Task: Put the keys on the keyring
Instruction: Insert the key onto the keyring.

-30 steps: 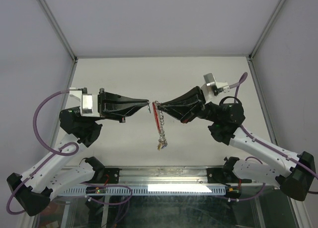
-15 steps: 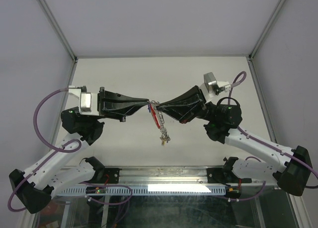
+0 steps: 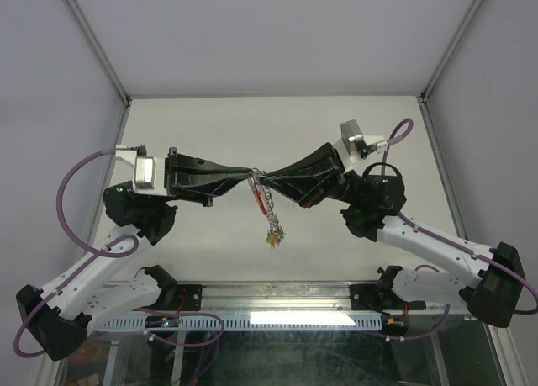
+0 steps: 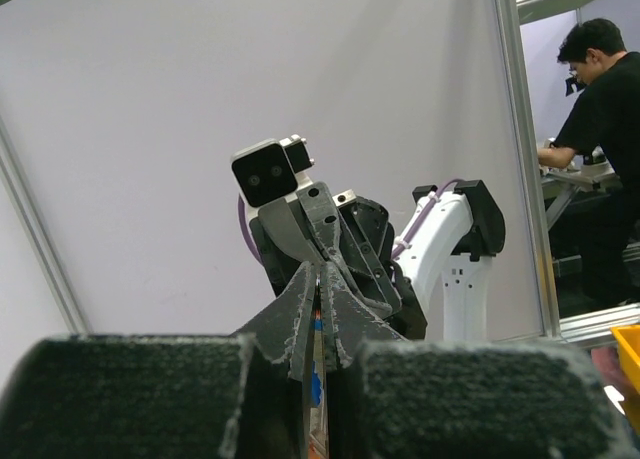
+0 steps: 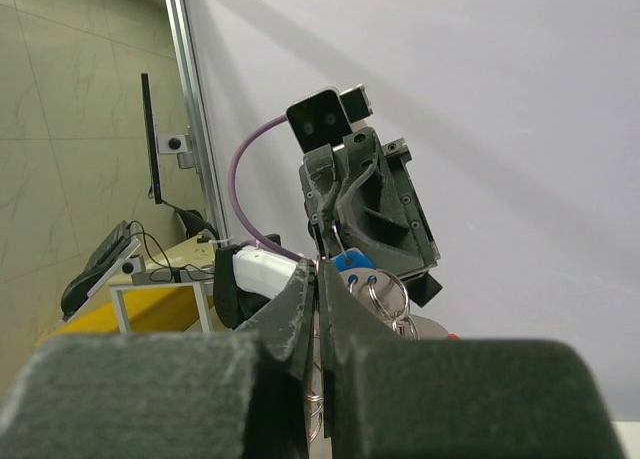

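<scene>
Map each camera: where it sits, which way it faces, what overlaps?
Top external: overhead at the near edge, looking down on the table; shows left pincer and right pincer tip to tip, keyring hanging there.
Left wrist: faces the right pincer head-on; own fingers at bottom.
Right wrist: faces the left pincer; own fingers at bottom.
Shared: all three show both pincers.

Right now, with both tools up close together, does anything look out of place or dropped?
Nothing stands out. The right tool holds the keyring up, chain and keys dangling below; the left tool, shut, meets it tip to tip with a blue-capped key at its tips.
</scene>
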Controlling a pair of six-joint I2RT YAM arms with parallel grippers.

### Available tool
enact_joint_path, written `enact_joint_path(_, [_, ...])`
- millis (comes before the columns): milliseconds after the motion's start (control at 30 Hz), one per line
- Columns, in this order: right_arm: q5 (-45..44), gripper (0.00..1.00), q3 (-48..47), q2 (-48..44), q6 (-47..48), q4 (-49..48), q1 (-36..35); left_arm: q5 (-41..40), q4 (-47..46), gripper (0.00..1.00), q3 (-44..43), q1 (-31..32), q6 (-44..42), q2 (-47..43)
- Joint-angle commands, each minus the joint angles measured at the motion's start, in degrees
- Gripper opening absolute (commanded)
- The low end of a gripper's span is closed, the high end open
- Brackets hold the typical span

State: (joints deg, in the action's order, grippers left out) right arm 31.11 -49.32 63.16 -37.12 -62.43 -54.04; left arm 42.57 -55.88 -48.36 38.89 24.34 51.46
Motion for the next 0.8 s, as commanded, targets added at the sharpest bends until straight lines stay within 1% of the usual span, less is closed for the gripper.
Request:
enact_joint_path(0, [-1.8, 0.0, -3.9, 0.3, 0.8, -3.7, -0.5, 1.5, -2.8, 0.0, -1.0, -0.4, 1.7, 0.3])
enact_joint_path(300, [-1.3, 0.0, -4.9, 1.3, 1.1, -3.6, -1.0, 2.0, -3.7, 0.0, -0.9, -0.4, 2.6, 0.7])
enact_joint_path(767, [-1.5, 0.0, -4.7, 1.4, 1.4, -4.0, -1.1, 4.3, -7.4, 0.0, -1.3, -0.4, 5.1, 1.4])
